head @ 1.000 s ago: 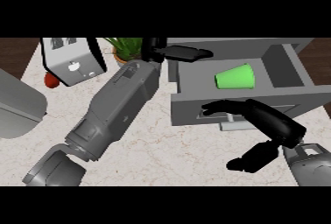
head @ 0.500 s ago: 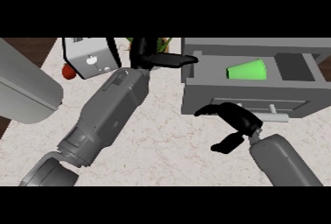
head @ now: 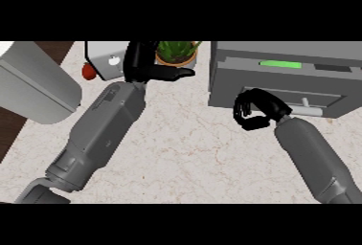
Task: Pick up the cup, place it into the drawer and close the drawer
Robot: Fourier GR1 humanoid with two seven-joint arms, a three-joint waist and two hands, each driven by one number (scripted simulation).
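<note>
Green is all we see of the cup (head: 280,63), a sliver lying inside the drawer (head: 283,79) at the counter's (head: 191,148) far right corner; the drawer is nearly shut, only a narrow slot left. Our right hand (head: 256,111) is clenched on nothing, knuckles against the drawer front beside its handle (head: 305,104), placed, we judge, to push it closed. Our left hand (head: 150,67) rests released at the far edge, between a toaster (head: 106,64) and a potted plant (head: 176,51)
</note>
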